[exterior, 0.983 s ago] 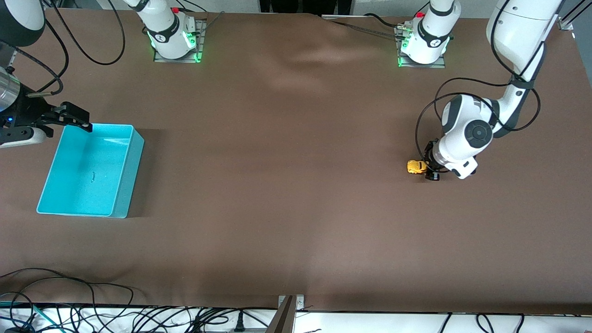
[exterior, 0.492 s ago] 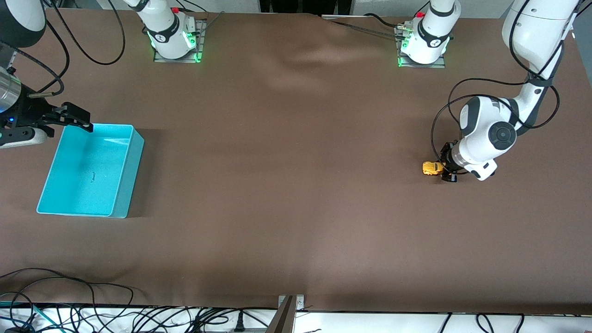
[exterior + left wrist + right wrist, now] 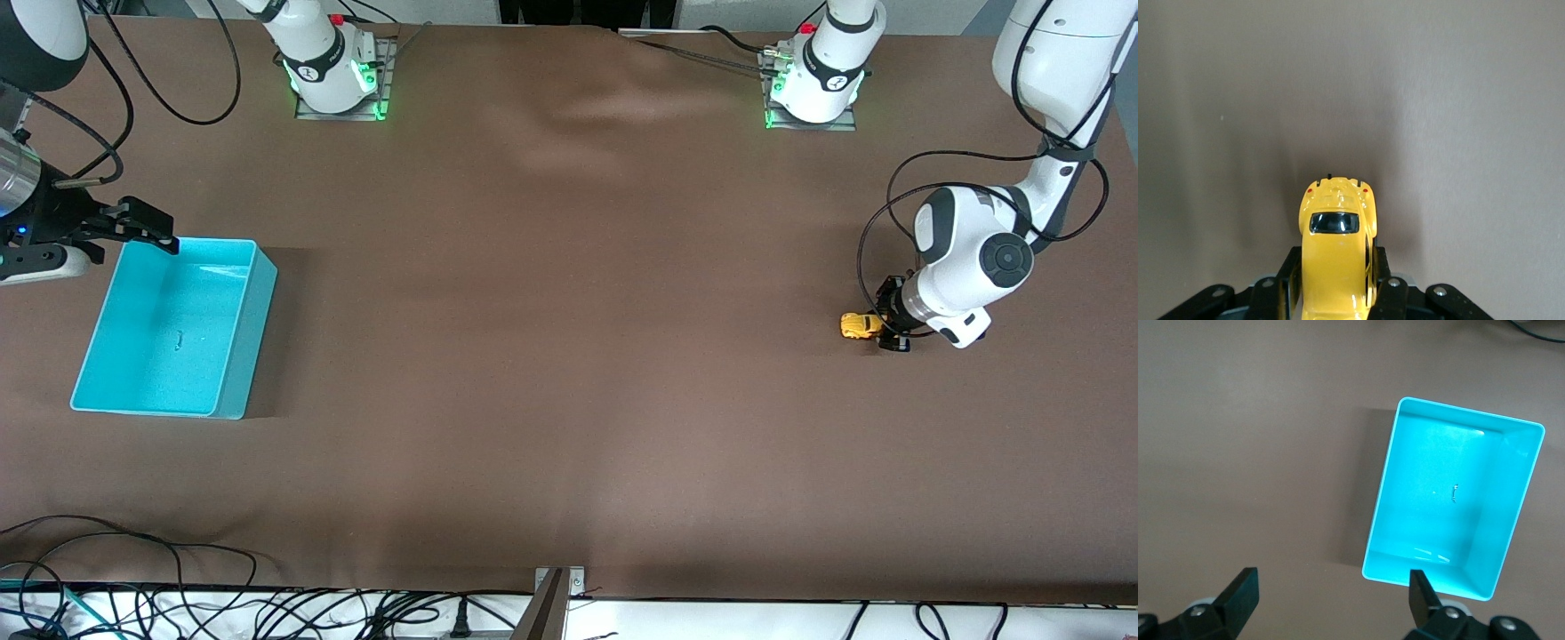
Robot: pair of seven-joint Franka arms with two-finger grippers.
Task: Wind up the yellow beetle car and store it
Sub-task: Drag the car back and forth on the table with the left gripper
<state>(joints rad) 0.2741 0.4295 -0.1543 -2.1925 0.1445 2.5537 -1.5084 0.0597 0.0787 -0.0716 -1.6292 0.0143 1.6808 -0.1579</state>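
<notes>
The yellow beetle car [image 3: 859, 325] sits low on the brown table at the left arm's end. My left gripper [image 3: 882, 327] is shut on it, the black fingers clamped on its two sides. In the left wrist view the car [image 3: 1335, 257] points away from the gripper [image 3: 1335, 293], its dark window showing. The cyan bin [image 3: 233, 342] stands empty at the right arm's end. My right gripper [image 3: 142, 229] hangs open and empty above the bin's corner farthest from the front camera; its wrist view shows the bin [image 3: 1383, 500] below the open gripper [image 3: 1331, 593].
The two arm bases [image 3: 329, 76] [image 3: 813, 84] stand along the table's edge farthest from the front camera. Loose cables [image 3: 178, 591] lie along the edge nearest the front camera. Brown cloth [image 3: 551, 311] covers the table between bin and car.
My left gripper has dragged the yellow car along the table toward the left arm's end, away from the bin. The right arm has not moved.
</notes>
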